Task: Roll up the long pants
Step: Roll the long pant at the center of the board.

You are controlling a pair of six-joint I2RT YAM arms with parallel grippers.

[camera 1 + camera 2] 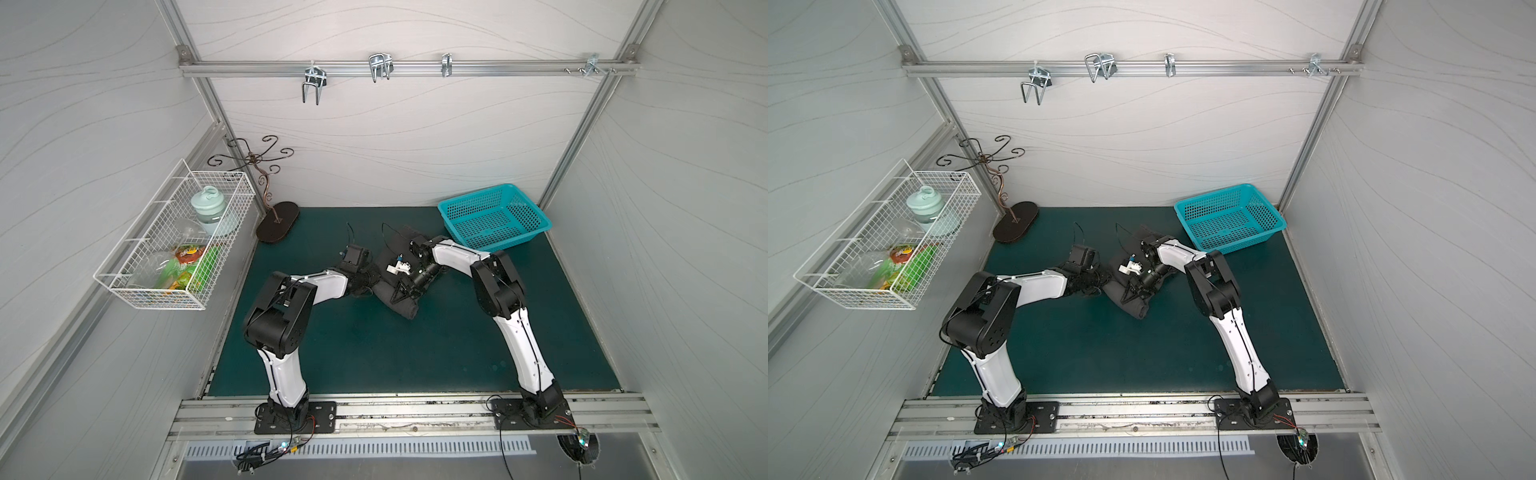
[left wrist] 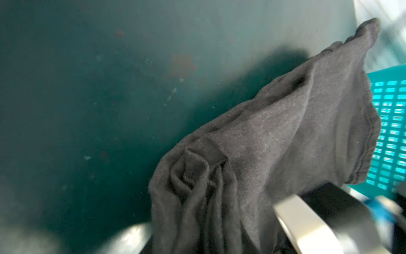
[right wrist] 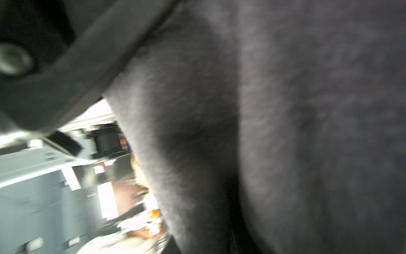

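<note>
Lying bunched and partly rolled at the middle of the dark green worktop [image 1: 353, 353], the long pants [image 1: 405, 309] are a charcoal-grey bundle between two robot arms, just in front of a teal plastic basket [image 1: 478, 195] at the back right. The left claw [image 1: 370, 281] sits at the bundle's left edge. Its wrist view shows cloth gathered between blurred fingers [image 2: 129, 238], so it looks clamped on the fabric. The right claw [image 1: 397, 295] rests on top of the bundle. Grey cloth fills its wrist view, and the claw is nearly shut, most likely on the fabric.
</note>
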